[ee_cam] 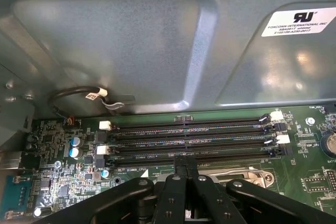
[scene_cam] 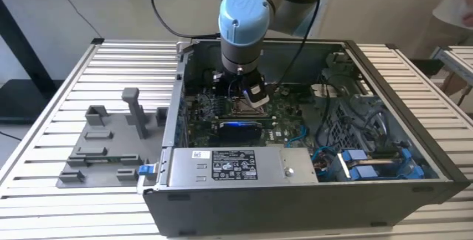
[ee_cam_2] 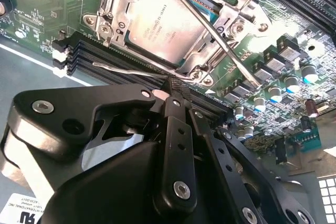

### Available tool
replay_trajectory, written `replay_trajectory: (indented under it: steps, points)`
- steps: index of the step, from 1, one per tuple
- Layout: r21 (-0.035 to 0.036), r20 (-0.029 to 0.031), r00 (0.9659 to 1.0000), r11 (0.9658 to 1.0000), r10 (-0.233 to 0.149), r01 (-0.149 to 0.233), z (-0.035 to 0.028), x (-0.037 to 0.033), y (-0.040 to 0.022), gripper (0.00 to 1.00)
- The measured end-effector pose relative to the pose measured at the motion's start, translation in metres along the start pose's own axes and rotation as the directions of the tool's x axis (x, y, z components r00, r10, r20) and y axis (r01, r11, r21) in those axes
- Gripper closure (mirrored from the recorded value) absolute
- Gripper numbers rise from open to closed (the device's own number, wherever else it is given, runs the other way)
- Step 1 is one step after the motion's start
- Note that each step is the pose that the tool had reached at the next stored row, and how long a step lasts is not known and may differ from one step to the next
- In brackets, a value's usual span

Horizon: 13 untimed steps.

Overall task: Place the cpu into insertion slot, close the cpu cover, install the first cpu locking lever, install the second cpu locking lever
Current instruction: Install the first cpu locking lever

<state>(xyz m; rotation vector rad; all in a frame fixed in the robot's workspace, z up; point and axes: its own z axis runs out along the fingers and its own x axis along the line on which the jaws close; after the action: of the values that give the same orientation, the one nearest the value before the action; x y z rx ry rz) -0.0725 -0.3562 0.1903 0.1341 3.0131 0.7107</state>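
Two fingers (ee_cam_2: 173, 114) sit pressed together with nothing visibly pinched, so the gripper (ee_cam_2: 171, 88) works as one narrow tip. It rests at the fixed end of the bent lever (ee_cam_2: 126, 69), probably to push it rather than grasp it. Just beyond, the cpu (ee_cam_2: 157, 22) lies flat in the slot (scene_cam: 238, 107) with the cover (ee_cam_2: 119, 9) down over its edges, ready for clamping. A second lever (ee_cam_2: 220, 40) crosses the cover at a slant, apparently unlatched. Outward, the arm (scene_cam: 242, 24) drops almost straight down into the open case (scene_cam: 296, 195), wrist above the slot.
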Motion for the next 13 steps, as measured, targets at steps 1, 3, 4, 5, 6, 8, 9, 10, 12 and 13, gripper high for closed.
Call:
replay_trajectory:
  steps: [1, 3, 4, 5, 6, 8, 9, 10, 12, 13]
  points:
    - [0.0000, 0.0000, 1.0000, 1.0000, 0.000, 0.000, 0.0000, 0.0000, 0.0000, 0.89]
    - [0.0000, 0.0000, 1.0000, 1.0000, 0.000, 0.000, 0.0001, 0.0000, 0.0000, 0.89]
    - [0.0000, 0.0000, 1.0000, 1.0000, 0.000, 0.000, 0.0001, -0.0001, 0.0000, 0.89]
    - [0.0001, 0.0000, 1.0000, 1.0000, 0.000, 0.000, 0.0002, -0.0001, 0.0000, 0.89]
    - [0.0000, 0.0000, 1.0000, 1.0000, 0.000, 0.000, 0.0002, -0.0001, 0.0001, 0.89]
    - [0.0000, -0.0001, 1.0000, 1.0000, 0.000, 0.000, 0.0004, -0.0006, 0.0001, 0.89]
    - [0.0000, 0.0000, 1.0000, 1.0000, 0.000, 0.000, 0.0005, -0.0012, 0.0001, 0.89]
    - [0.0000, 0.0000, 1.0000, 1.0000, 0.000, 0.000, 0.0006, -0.0022, 0.0002, 0.89]
    - [0.0001, 0.0000, 1.0000, 1.0000, 0.000, 0.000, 0.0008, -0.0042, 0.0004, 0.89]
    - [0.0001, 0.0000, 1.0000, 1.0000, 0.000, 0.000, 0.0009, -0.0052, 0.0004, 0.89]
